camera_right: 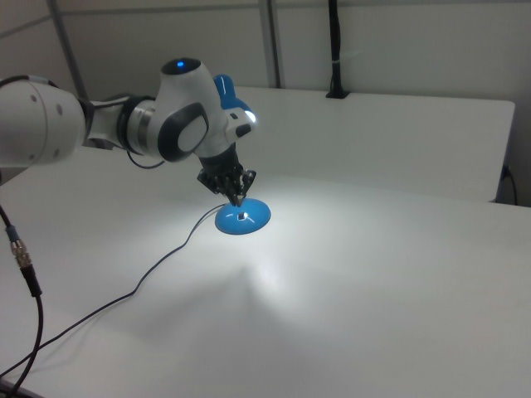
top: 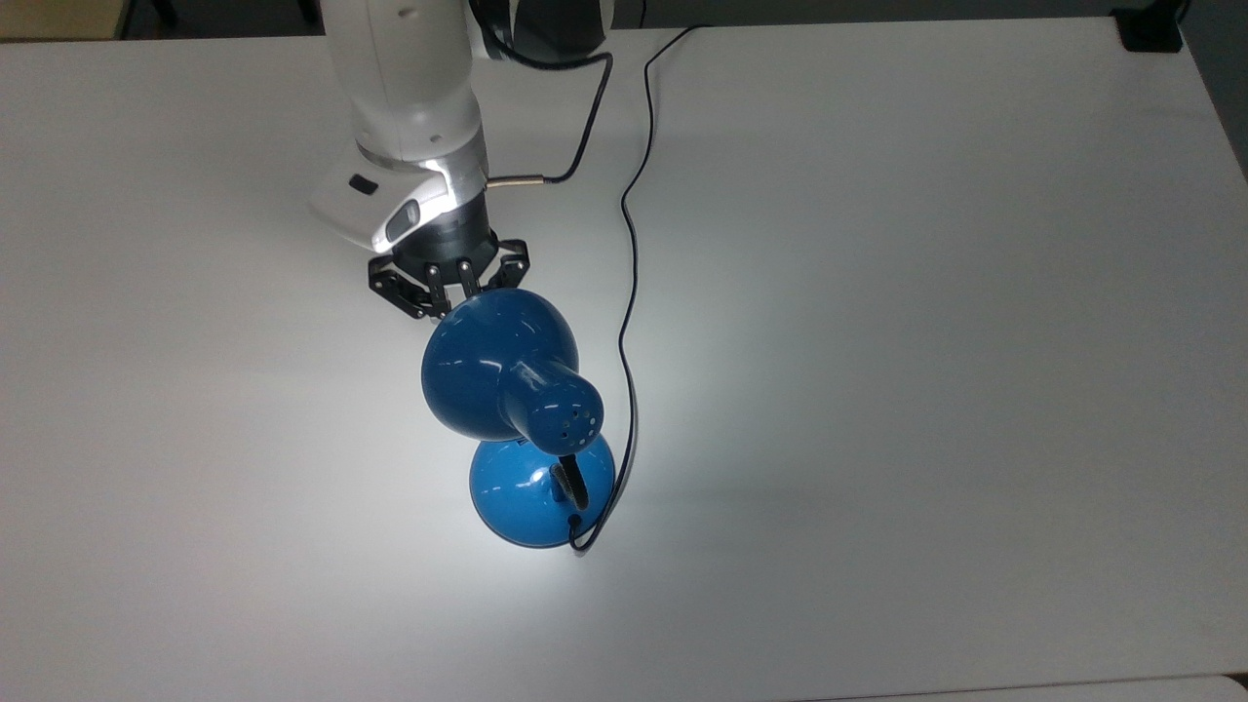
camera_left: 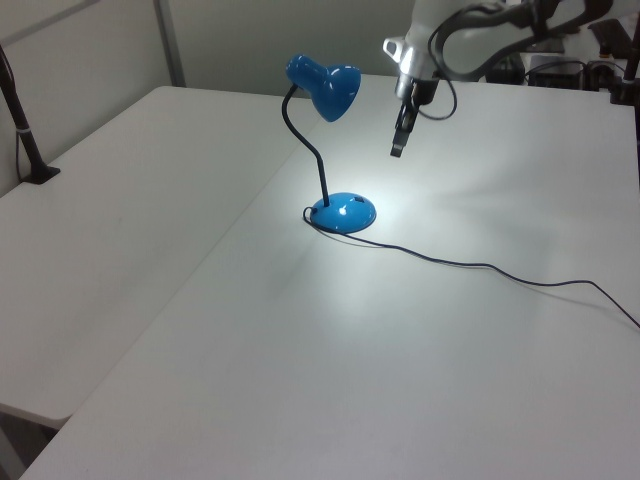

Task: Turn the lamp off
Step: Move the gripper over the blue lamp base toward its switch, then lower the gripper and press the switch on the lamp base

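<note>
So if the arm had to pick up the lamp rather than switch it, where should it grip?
Probably the thin black neck, approached from the left view's right, where the gripper hangs. The neck is slim enough for the jaws; the bell-shaped shade and domed base are broad, glossy and rounded, so likely to slip.

A broad white table (top: 926,341) was seen across the top view, its surface (camera_left: 300,380) (camera_right: 373,290) plain and matte. A seam (camera_left: 200,270) between two joined tabletops was shown running diagonally in the left view. A black post (camera_left: 20,125) was clamped at the far edge on the left view's left, and a similar black post (camera_right: 334,50) stood at the table's back edge in the right view. A black clamp (top: 1150,29) sat at the top view's upper right corner.
</note>
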